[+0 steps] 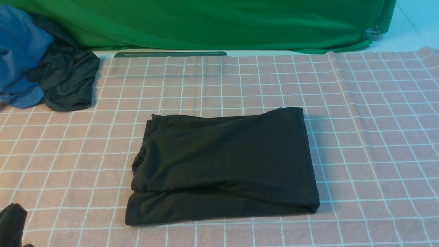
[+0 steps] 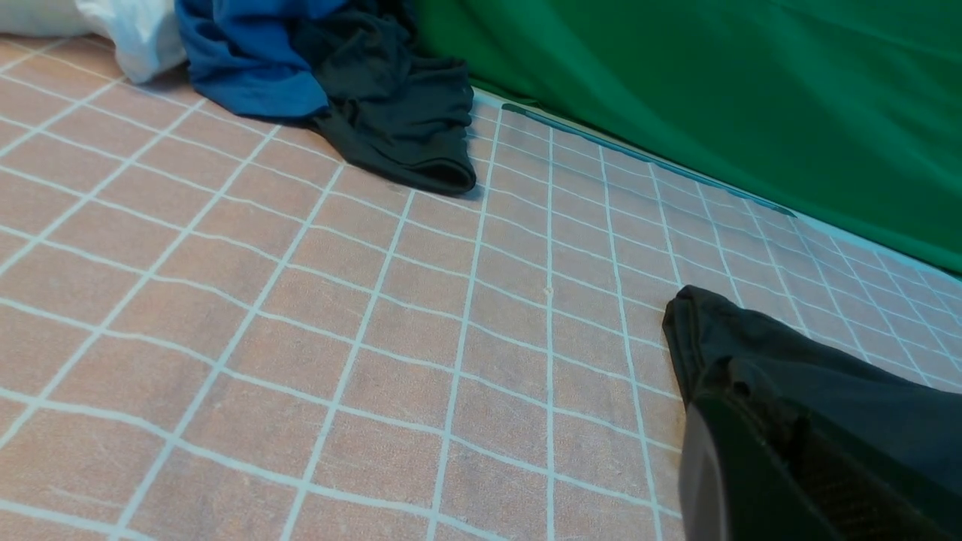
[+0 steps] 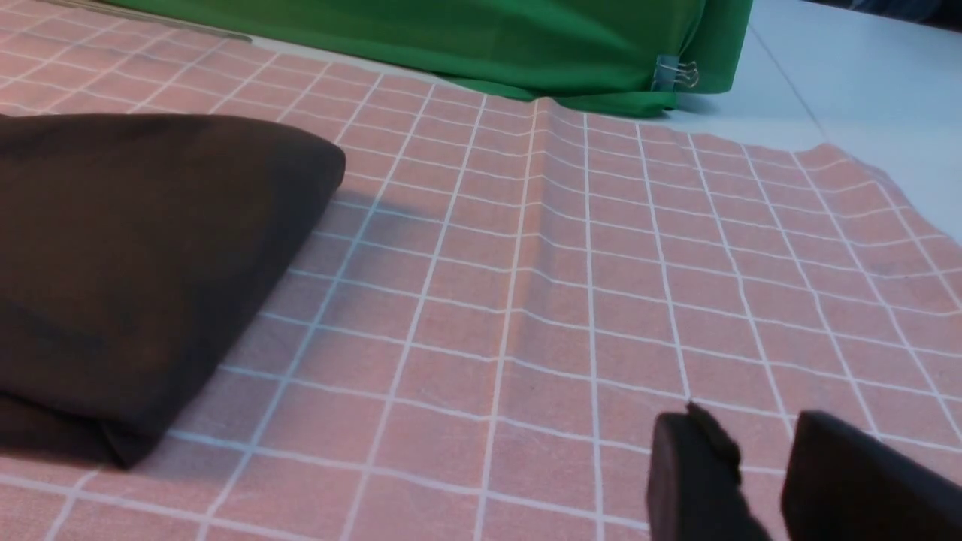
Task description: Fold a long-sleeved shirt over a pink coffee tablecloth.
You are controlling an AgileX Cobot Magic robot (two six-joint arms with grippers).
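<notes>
The black long-sleeved shirt (image 1: 223, 164) lies folded into a thick rectangle in the middle of the pink grid tablecloth (image 1: 370, 137). Its print and neck label are hidden by the folds. No gripper touches it. My left gripper (image 1: 12, 223) sits at the near left corner, well left of the shirt. In the left wrist view both of its fingers (image 2: 721, 466) show, shut together on nothing, with the shirt's corner (image 2: 827, 368) beyond them. My right gripper (image 3: 763, 451) hovers open and empty over bare tablecloth (image 3: 601, 300), to the right of the shirt (image 3: 135, 255).
A blue garment (image 1: 20, 58) and a smaller dark grey garment (image 1: 68, 79) are heaped at the back left. Bright green cloth (image 1: 212, 24) runs along the back, held by a clip (image 1: 371, 32). A thin green strip (image 1: 169, 54) lies at the tablecloth's far edge.
</notes>
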